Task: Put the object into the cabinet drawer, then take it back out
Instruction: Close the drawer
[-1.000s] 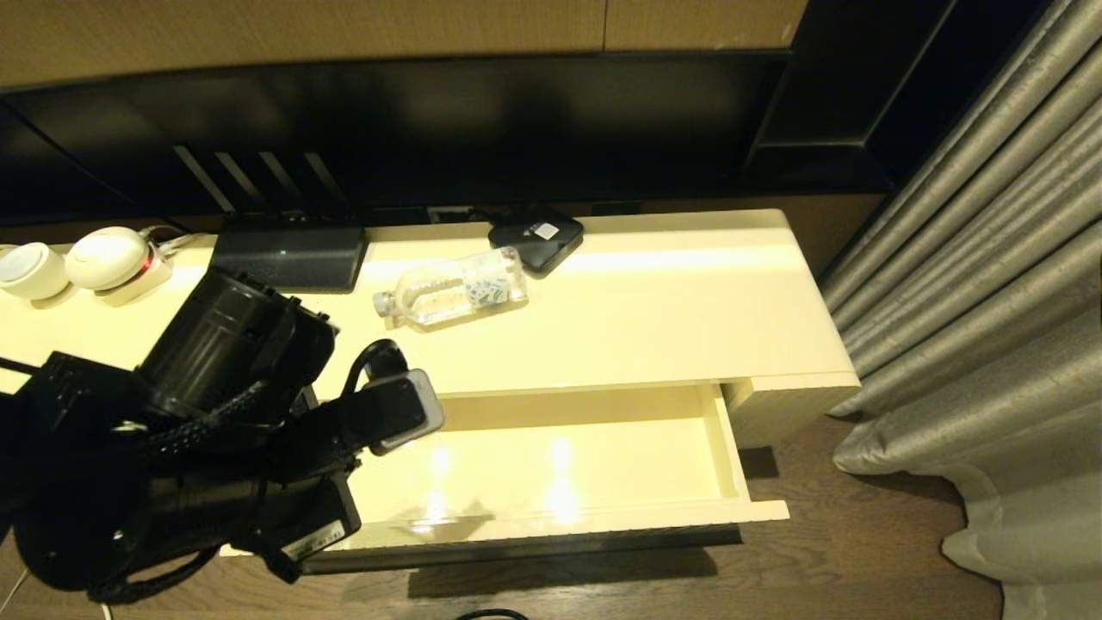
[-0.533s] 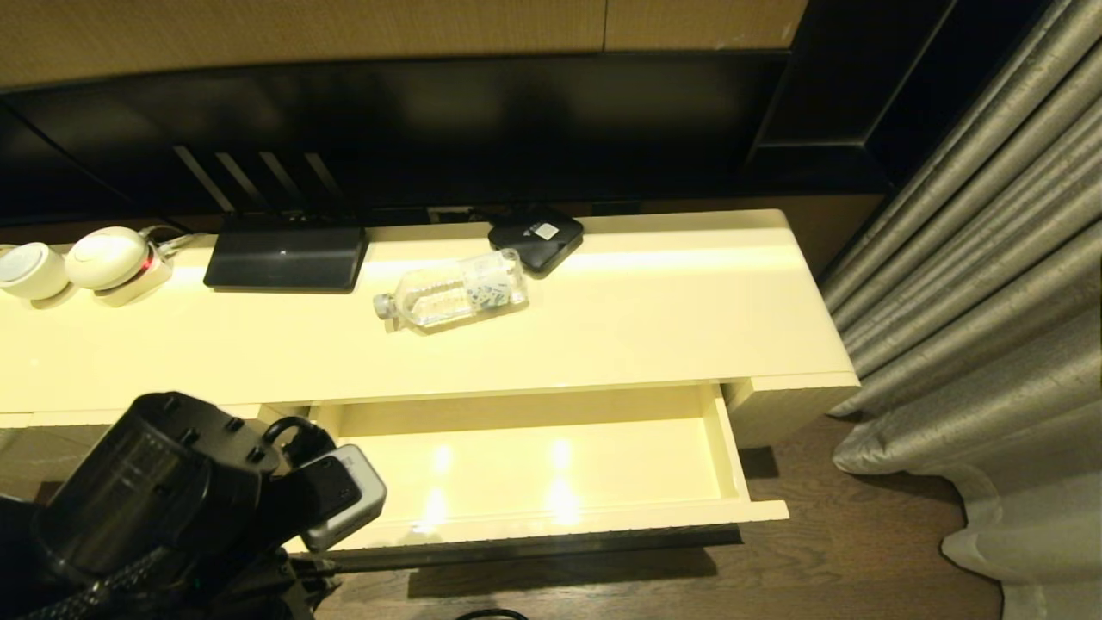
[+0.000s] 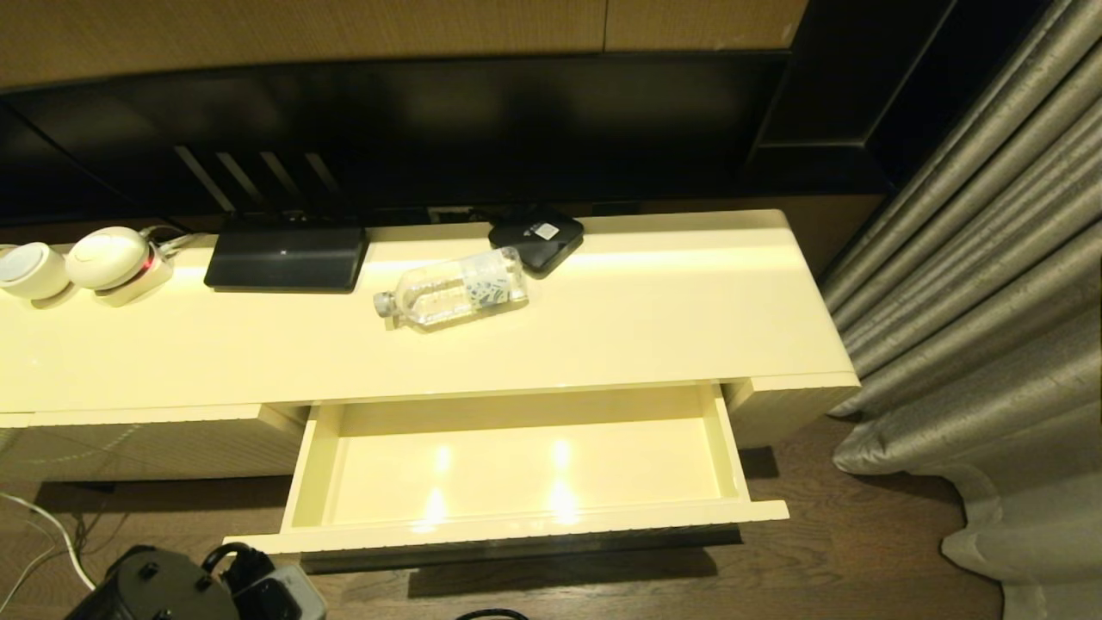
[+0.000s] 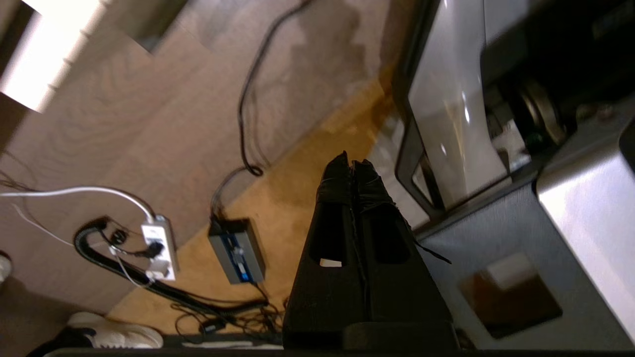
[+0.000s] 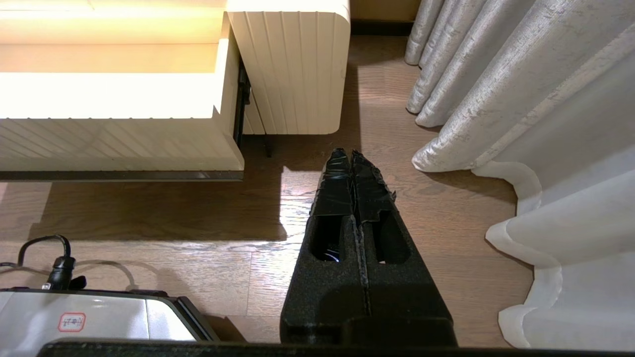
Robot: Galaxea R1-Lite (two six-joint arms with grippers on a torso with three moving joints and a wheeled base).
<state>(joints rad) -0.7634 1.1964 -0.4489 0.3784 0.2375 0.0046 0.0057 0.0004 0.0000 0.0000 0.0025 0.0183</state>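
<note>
Head view, bottle: the bottle (image 3: pixel 451 291) lies on its side on the cabinet top (image 3: pixel 646 319), cap toward the robot's left, its base just beside the black box (image 3: pixel 535 234).
Head view, drawer: the drawer (image 3: pixel 301 482) stands pulled out below the top, nothing in it.
Head view, left arm: only its wrist shows, low at the bottom-left corner over the floor, well apart from bottle and drawer.
Left wrist view, left gripper: the left gripper (image 4: pixel 351 166) has its fingers pressed together, holding nothing, pointing at the floor and cables beside the robot's base.
Right wrist view, right gripper: the right gripper (image 5: pixel 351 157) hangs parked over the floor near the curtain (image 5: pixel 521 99), fingers together and empty; the drawer's ribbed front is off to one side.
Step, as I judge it: the bottle is out and both grippers are empty, so what remains is uncertain. If a grasp comes next, part the fingers first, come down across the bottle's middle, square to its length so it cannot roll, and keep clear of the box.
</note>
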